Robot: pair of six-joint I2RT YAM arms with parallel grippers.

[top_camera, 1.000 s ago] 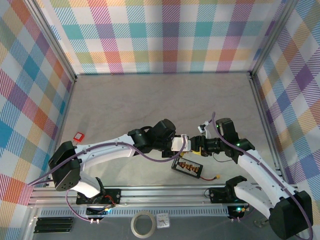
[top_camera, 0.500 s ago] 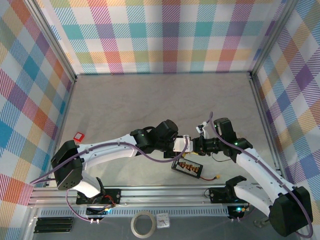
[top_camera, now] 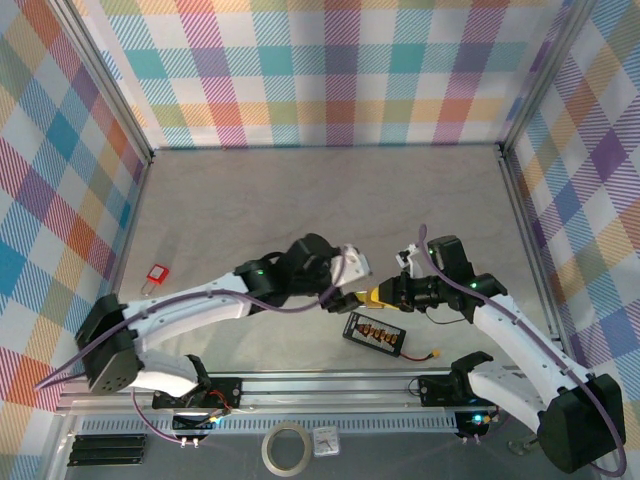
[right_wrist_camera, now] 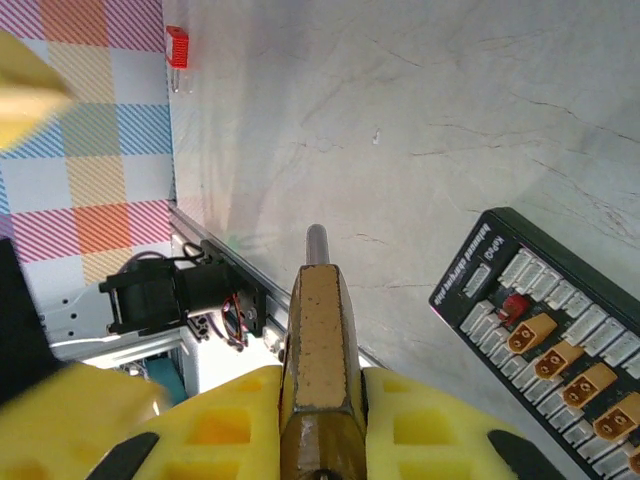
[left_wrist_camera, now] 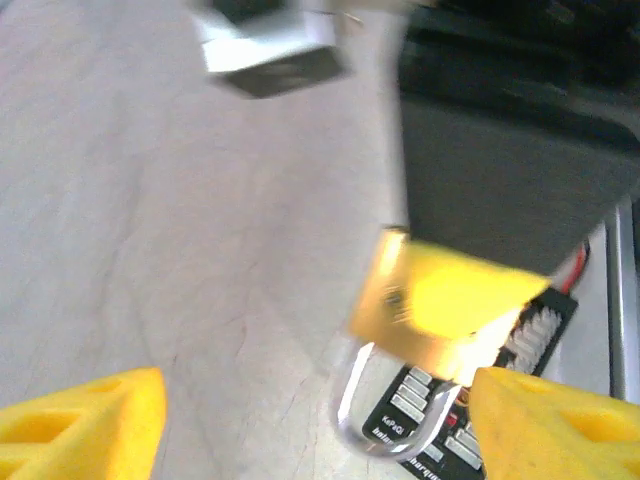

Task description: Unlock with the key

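My right gripper [right_wrist_camera: 322, 400] is shut on a brass padlock [right_wrist_camera: 320, 330], its yellow fingers [right_wrist_camera: 430, 420] pressing both flat sides, and the steel shackle [right_wrist_camera: 316, 240] points away from the wrist. From above, the right gripper [top_camera: 385, 294] holds the padlock well above the table. My left gripper [left_wrist_camera: 320, 430] is open. In its wrist view the brass padlock [left_wrist_camera: 440, 310] hangs ahead of it, shackle [left_wrist_camera: 375, 425] down, near the right fingertip [left_wrist_camera: 560, 430]. From above, the left gripper [top_camera: 352, 283] sits just left of the padlock. The key is out of view.
A black charging board [top_camera: 375, 333] with orange plugs lies under and right of the padlock, also seen as the charging board [right_wrist_camera: 560, 310]. A red padlock [top_camera: 155, 272] lies at the table's left edge by the plaid wall. An aluminium rail [top_camera: 330, 385] runs along the near edge.
The left gripper has opened and risen a little, still close to the padlock. The right gripper closed on the padlock and keeps hold of it.
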